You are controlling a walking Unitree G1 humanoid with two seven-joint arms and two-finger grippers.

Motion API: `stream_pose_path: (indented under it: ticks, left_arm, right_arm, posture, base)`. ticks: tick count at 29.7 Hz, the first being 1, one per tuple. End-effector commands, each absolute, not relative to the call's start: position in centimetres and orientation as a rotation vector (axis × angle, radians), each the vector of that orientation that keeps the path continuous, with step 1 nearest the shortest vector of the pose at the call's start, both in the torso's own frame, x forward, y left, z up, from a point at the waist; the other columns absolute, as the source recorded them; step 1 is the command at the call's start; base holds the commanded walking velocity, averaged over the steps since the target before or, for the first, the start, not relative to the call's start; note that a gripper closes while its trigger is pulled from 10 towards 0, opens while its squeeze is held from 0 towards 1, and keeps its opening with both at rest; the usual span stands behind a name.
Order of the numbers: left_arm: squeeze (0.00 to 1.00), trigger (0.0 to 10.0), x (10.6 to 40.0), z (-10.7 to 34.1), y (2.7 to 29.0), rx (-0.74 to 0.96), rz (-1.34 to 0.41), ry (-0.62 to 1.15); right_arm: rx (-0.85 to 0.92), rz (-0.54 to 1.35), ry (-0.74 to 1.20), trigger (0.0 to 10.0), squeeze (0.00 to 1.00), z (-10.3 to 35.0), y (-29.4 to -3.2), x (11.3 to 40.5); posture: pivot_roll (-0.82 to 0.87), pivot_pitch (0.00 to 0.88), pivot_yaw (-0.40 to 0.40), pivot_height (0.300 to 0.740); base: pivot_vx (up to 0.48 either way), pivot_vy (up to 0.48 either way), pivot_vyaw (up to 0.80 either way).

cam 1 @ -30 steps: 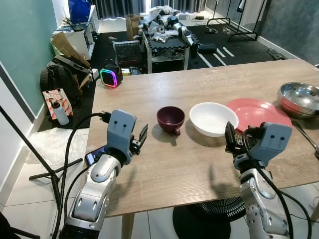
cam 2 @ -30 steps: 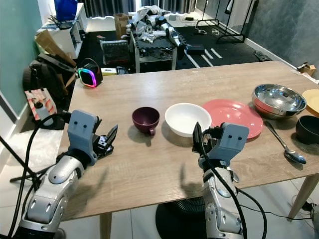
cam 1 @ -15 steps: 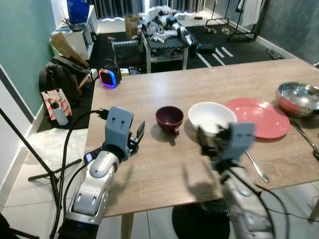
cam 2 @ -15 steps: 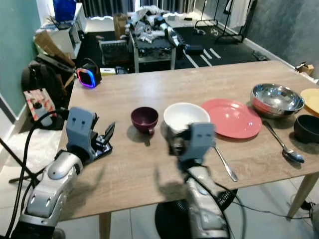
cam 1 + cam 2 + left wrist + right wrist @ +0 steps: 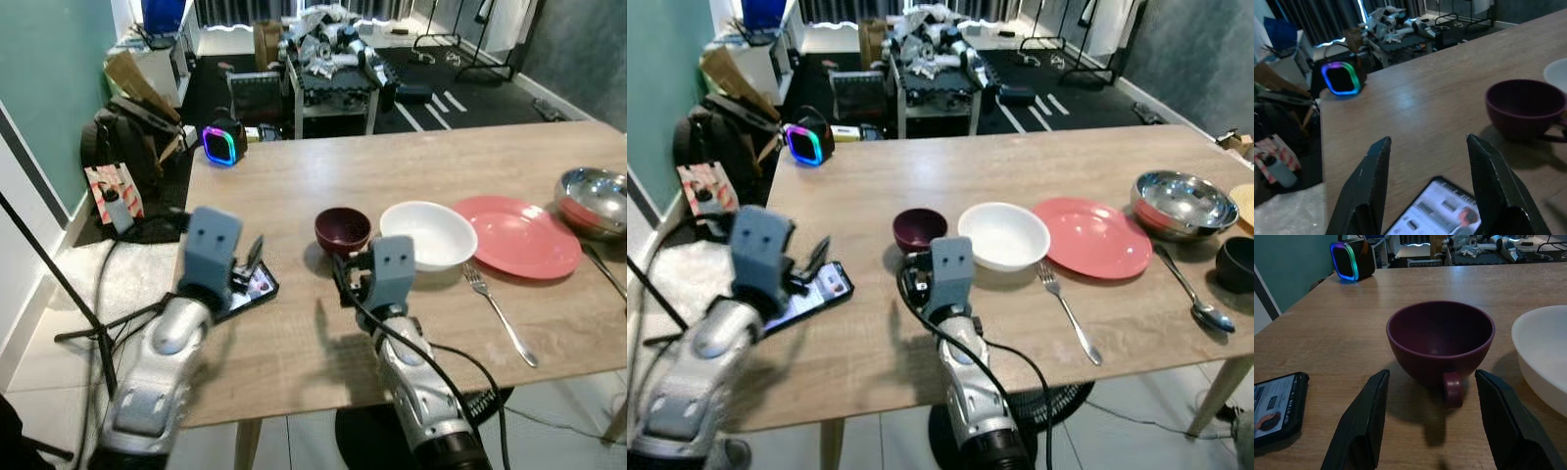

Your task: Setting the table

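- The left tool hovers low over the left part of the bench, its two black fingers spread wide and holding nothing.
- A phone lies flat, screen lit, just under and ahead of that tool. It is not tableware; I would leave it alone.
- The right tool sits low over the bench just in front of the cup, fingers spread wide, empty, one on either side of the cup's line but not touching it.
- The cup is dark purple, upright, empty, standing on the bench just left of the white bowl, its small handle pointing toward the right tool.
- It looks like glazed ceramic: rigid, fairly light, smooth and likely slippery, and it would chip if knocked against the bowl. The handle looks too small for these long fingers, so pinching across the rim and wall, or spanning the body from both sides, seems the safer hold.
- The white bowl is wide, shallow and probably heavier; an edge pinch on its rim is the likely grip.
- A fork lies between the bowl and the pink plate, thin and flat to the bench, hard to get under.
- Farther right stand a steel bowl and a spoon.
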State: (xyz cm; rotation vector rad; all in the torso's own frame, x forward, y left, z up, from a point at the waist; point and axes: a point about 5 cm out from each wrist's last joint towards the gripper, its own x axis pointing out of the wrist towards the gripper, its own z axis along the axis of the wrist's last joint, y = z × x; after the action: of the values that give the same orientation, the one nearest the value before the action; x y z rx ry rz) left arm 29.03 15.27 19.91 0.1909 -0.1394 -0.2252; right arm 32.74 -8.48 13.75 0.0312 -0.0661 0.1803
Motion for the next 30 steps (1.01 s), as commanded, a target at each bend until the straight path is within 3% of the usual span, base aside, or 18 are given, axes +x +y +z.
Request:
stream_pose_path:
  ticks: [1,6,16,30]
  left_arm:
    - [0.0,10.0,28.5,20.4,16.1,0.19,-0.234,-0.14]
    - [0.0,10.0,27.8,21.6,17.3,0.238,-0.28,-0.132]
    - [0.0,10.0,26.6,22.7,16.1,0.218,-0.476,-0.099]
    - [0.0,10.0,27.0,20.4,15.8,0.137,-0.572,0.079]
  right_arm:
    - [0.044,0.176,-0.062,10.0,0.0,13.5,-8.6,32.8]
    - [0.045,0.129,-0.091,10.0,0.0,13.3,-9.1,33.3]
    - [0.027,0.098,-0.08,10.0,0.0,12.6,-9.2,33.2]
    - [0.053,0.132,-0.095,10.0,0.0,12.0,-8.3,33.1]
  posture:
    - [0.13,0.055,0.066,0.74]
    - [0.17,0.067,0.071,0.74]
    - [0.19,0.089,0.086,0.74]
    - [0.19,0.117,0.099,0.74]
  base:
    - [0.0,0.0,0.0]
    - [0.0,0.0,0.0]
    - [0.0,0.0,0.0]
    - [0.0,0.0,0.0]
